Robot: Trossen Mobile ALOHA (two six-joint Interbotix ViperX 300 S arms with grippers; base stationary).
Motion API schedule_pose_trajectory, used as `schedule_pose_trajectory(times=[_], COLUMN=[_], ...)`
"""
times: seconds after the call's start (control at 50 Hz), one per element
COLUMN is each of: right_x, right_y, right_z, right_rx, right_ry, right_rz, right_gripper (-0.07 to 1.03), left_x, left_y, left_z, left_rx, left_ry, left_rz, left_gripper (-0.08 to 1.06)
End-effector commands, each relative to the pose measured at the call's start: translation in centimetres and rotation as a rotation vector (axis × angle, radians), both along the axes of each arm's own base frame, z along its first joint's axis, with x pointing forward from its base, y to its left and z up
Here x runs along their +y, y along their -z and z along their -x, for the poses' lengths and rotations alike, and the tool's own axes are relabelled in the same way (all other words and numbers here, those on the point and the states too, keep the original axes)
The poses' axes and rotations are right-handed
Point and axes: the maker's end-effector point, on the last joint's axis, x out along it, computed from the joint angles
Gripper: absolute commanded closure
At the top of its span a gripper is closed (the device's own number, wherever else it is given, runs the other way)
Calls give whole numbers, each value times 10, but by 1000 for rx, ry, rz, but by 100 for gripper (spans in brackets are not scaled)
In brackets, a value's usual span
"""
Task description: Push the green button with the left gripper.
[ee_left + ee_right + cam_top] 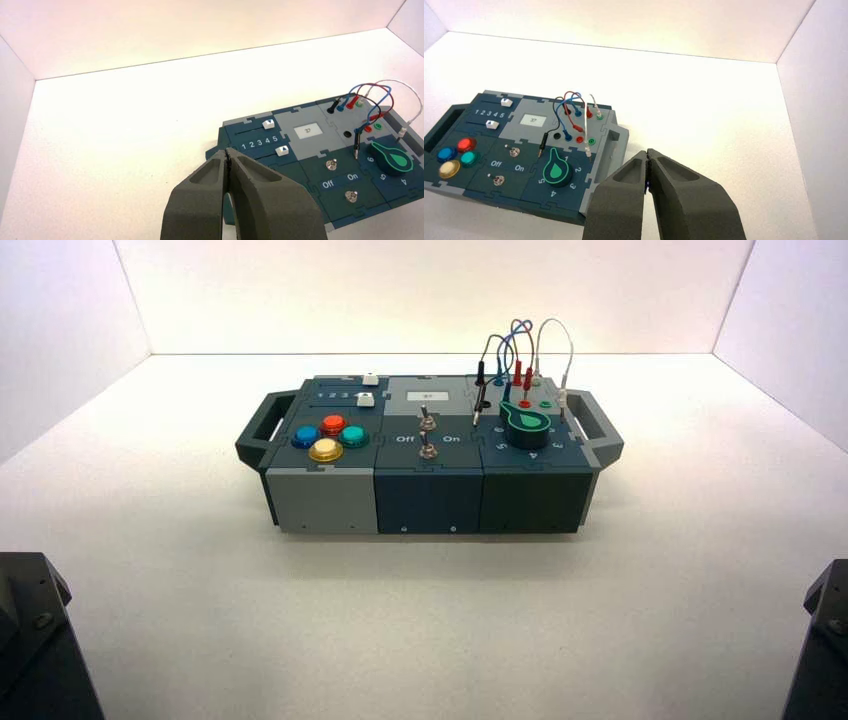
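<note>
The green button [353,436] is a small teal dome on the box's left block, beside the blue [304,437], red [333,424] and yellow [325,449] buttons. It also shows in the right wrist view [469,158]. In the left wrist view it is hidden behind the fingers. My left gripper [228,152] is shut and empty, held back from the box's left end, near its handle. The left arm [30,640] sits at the lower left corner of the high view. My right gripper [647,154] is shut and empty, off the box's right end.
The box [325,500] stands mid-table with a handle at each end. It bears two white sliders [268,124], two toggle switches [427,436] between "Off" and "On", a dark knob with a green pointer [524,424], and plugged wires [515,350]. White walls enclose the table.
</note>
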Motion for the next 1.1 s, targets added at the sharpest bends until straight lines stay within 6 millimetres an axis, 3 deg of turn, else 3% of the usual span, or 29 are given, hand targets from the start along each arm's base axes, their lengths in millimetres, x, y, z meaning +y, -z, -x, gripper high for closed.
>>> schedule_pose_trajectory(times=[0.02,0.38,0.62,0.8,1.1], right_x=[1,1,1,1,1], right_y=[-16,-16,-16,-16,-16], right_z=[-3,-4,-4,-4,-3], right_rx=[-38,-40,-38,-38,-39], right_ry=[-3,-1,0,0,-2], right_rz=[-6,-5,-6,-6,-6], right_gripper=[98,98,98,98,98], left_x=[0,-8,-47,-81,-112], left_y=[-8,2,38,53,82], left_z=[-3,-8,-6,-3,-6], left_rx=[-26,34,210,301,422], left_ry=[-4,22,175,290,370], left_rz=[4,-7,-72,-116,-182], left_gripper=[101,101,101,101,101])
